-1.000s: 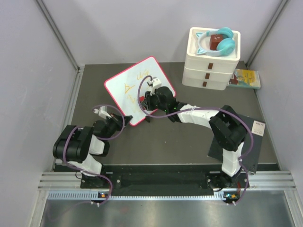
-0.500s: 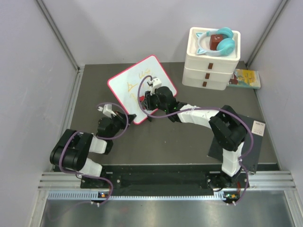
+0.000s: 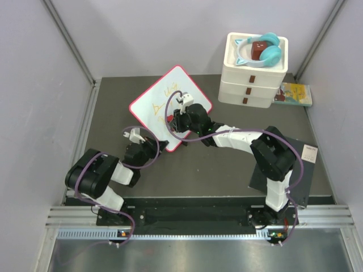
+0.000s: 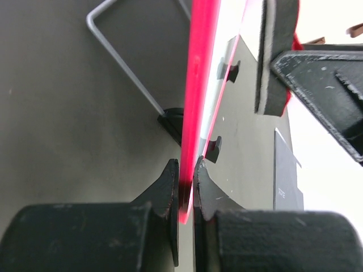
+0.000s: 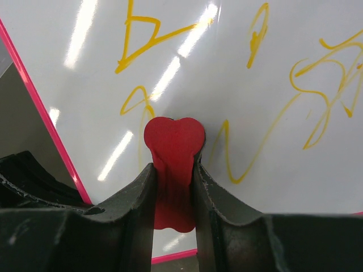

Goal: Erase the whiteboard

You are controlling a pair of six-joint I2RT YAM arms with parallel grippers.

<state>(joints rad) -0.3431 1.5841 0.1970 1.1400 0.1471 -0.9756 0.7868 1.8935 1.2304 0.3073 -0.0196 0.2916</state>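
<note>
Now left gripper [image 4: 184,170] pinches whiteboard [image 3: 161,105]; right gripper [image 5: 173,170] clamps red eraser [image 5: 173,136].

whiteboard [image 5: 244,62]: glossy, smooth white face, mirroring light streaks
rim [image 4: 199,85]: smooth pink plastic, slight sheen
eraser [image 5: 173,141]: matt red grip, dark felt-like pad
stand [image 4: 122,62]: thin bare metal wire
table [image 4: 62,124]: dark, matt, faintly speckled
right fingers [image 5: 127,198]: black matt plastic, finely ridged

Red heart-shaped eraser [image 5: 173,136] between the right end effector [image 5: 173,167] fingers, before the yellow-scribbled, pink-rimmed whiteboard [image 5: 238,62].
</note>
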